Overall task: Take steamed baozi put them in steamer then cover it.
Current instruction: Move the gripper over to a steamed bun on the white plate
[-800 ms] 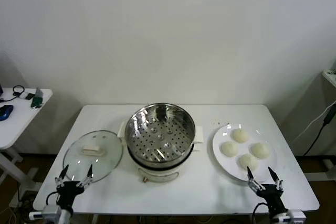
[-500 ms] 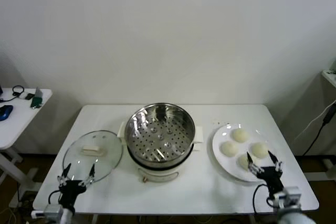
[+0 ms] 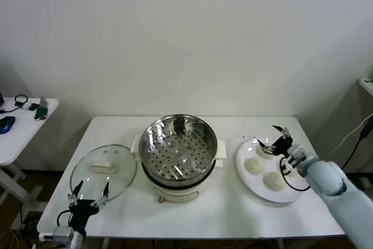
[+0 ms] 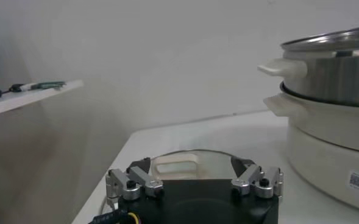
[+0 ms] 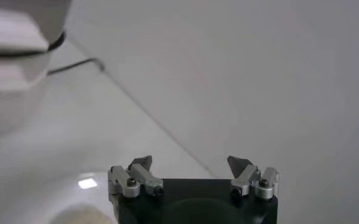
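Two grippers are showing in the head view, and we are seeing both with their jaws spread wide and holding nothing. Nearest us, the left gripper (image 3: 89,191) is hanging low at the front left edge of the white table (image 3: 192,214), just in front of the cover (image 3: 104,171) — the clear glass lid is lying flat on the table with its cream handle up, touching nothing of the gripper. In the left wrist view the same lid (image 4: 188,165) is sitting just beyond the open fingers (image 4: 133,181). Beside the lid, at the middle of the table, the steamer (image 3: 178,147) is standing uncovered on its cream pot base, and its perforated steel basket is holding no buns. To the right, the white plate (image 3: 256,188) is carrying the steamed baozi (image 3: 254,165); we are making out three clearly, and the fourth we cannot tell, since the arm is crossing that part of the plate. The right gripper (image 3: 278,140) is hovering over the plate's far side — right above the bun there. Farther left, a small side table (image 3: 23,123) is holding a few dark items.
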Tool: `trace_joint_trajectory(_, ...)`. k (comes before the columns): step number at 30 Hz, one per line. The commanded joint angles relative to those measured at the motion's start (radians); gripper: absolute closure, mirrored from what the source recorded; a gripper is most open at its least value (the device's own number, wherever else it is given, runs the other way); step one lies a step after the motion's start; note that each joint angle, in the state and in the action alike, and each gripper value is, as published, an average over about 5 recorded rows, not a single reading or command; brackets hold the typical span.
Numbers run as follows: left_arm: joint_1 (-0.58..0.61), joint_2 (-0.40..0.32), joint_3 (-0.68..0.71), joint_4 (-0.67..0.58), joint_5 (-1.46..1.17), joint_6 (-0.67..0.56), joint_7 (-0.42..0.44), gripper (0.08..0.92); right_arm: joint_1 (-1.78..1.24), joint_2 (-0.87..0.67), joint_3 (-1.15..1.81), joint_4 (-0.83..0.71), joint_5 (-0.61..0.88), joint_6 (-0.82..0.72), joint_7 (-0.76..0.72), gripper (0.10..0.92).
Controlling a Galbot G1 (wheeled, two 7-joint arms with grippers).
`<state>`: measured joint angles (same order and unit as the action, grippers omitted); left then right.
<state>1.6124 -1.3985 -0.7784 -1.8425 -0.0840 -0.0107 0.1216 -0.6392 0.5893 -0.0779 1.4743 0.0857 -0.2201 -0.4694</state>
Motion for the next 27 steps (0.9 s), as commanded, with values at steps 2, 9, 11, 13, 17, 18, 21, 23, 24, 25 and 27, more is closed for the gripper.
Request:
trace_joint_trajectory(2, -0.001, 0.001, 0.003, 0.006, 0.008, -0.002, 0.003, 0.177, 0.510, -0.203, -0.513, -0.158, -0.070, 0.056, -0.408, 0.203)
trace_joint_trajectory(9, 0.000, 0.015, 0.010, -0.004, 0.010, -0.008, 0.012, 0.177, 1.008, -0.110, -1.053, -0.295, 0.089, 0.104, -0.601, 0.203)
trace_joint_trajectory(11, 0.002, 0.018, 0.011, -0.012, 0.010, -0.008, 0.014, 0.177, 1.084, -0.061, -1.157, -0.338, 0.116, 0.108, -0.629, 0.203)
trace_joint_trajectory(13, 0.003, 0.020, 0.011, -0.020, 0.009, -0.008, 0.016, 0.177, 1.131, -0.014, -1.236, -0.380, 0.133, 0.115, -0.645, 0.203)
trace_joint_trajectory(17, 0.004, 0.020, 0.009, -0.030, 0.007, -0.007, 0.020, 0.177, 1.160, 0.069, -1.310, -0.453, 0.157, 0.123, -0.653, 0.203)
trace_joint_trajectory(18, 0.003, 0.019, 0.008, -0.031, 0.007, -0.007, 0.021, 0.177, 1.155, 0.085, -1.317, -0.465, 0.161, 0.123, -0.653, 0.203)
trace_joint_trajectory(21, 0.002, 0.017, 0.005, -0.031, 0.004, -0.006, 0.024, 0.177, 1.113, 0.132, -1.310, -0.496, 0.161, 0.118, -0.645, 0.203)
trace_joint_trajectory(23, 0.000, 0.016, 0.003, -0.028, 0.003, -0.005, 0.027, 0.177, 1.074, 0.159, -1.292, -0.520, 0.154, 0.117, -0.637, 0.203)
trace_joint_trajectory(24, -0.001, 0.016, 0.002, -0.026, 0.002, -0.005, 0.028, 0.177, 1.055, 0.172, -1.281, -0.535, 0.148, 0.118, -0.631, 0.203)
trace_joint_trajectory(25, -0.002, 0.016, 0.001, -0.025, 0.002, -0.004, 0.029, 0.177, 1.036, 0.185, -1.267, -0.554, 0.142, 0.120, -0.624, 0.203)
trace_joint_trajectory(27, -0.003, 0.016, 0.000, -0.021, 0.002, -0.004, 0.030, 0.177, 0.996, 0.213, -1.233, -0.594, 0.129, 0.128, -0.612, 0.203)
